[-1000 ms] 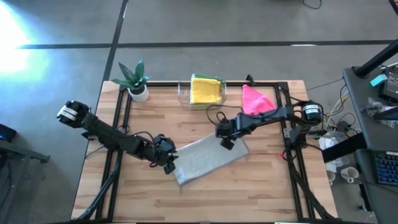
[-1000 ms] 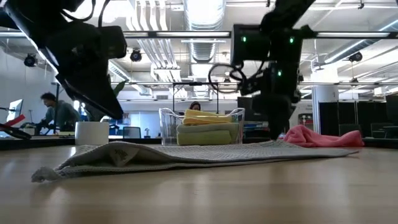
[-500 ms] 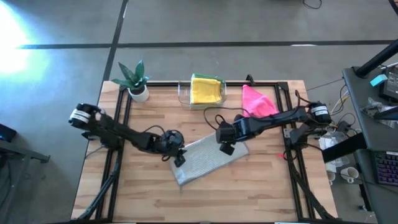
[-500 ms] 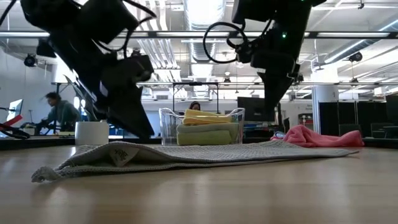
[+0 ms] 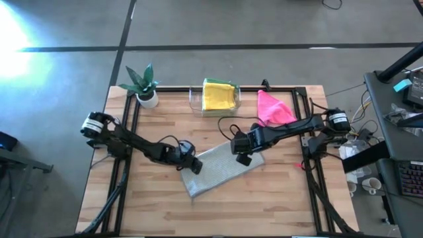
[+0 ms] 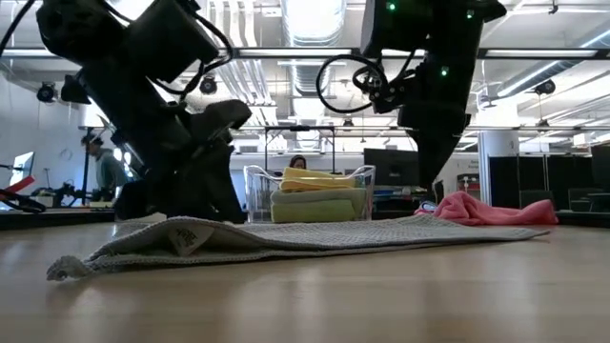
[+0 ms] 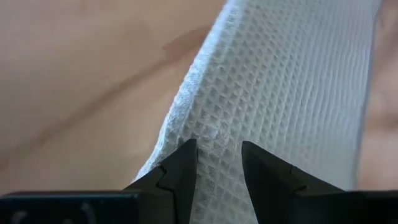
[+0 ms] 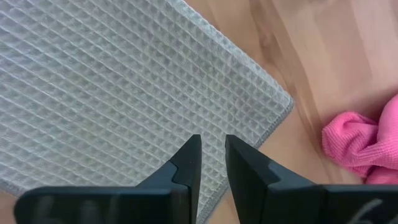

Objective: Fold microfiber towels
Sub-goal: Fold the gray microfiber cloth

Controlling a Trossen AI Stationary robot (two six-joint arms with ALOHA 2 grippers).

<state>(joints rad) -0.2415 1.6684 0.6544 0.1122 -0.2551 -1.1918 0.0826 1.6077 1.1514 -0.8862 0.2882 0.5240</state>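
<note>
The grey towel (image 5: 221, 170) lies folded into a long strip, slanting across the middle of the table; in the low view the grey towel (image 6: 286, 238) lies flat. My left gripper (image 5: 192, 165) is open and low over the strip's far long edge, near its left end (image 7: 186, 118). My right gripper (image 5: 241, 156) hangs narrowly open, with nothing between its fingers, above the strip's right end (image 8: 249, 87). A pink towel (image 5: 272, 107) lies crumpled at the far right. A yellow towel (image 5: 220, 94) rests on a green one (image 6: 319, 210) in a clear tray (image 5: 195, 99). My left gripper comes slanting down from the table's left, its fingertips (image 7: 186, 155) at the grey towel's edge. I cannot tell whether they touch the cloth. The towel lies flat on the table.
A potted plant (image 5: 144, 84) stands at the far left corner. Black rails (image 5: 125, 132) run along the table's left, right and far sides. Bare wood (image 5: 218, 215) stretches along the near side. In the low view a person (image 6: 100, 167) shows in the room beyond.
My left gripper has moved toward the table's right, onto the towel's left end, sinking and rolling about its own axis. My right gripper has risen off the towel's right end. The towel has kept its shape.
</note>
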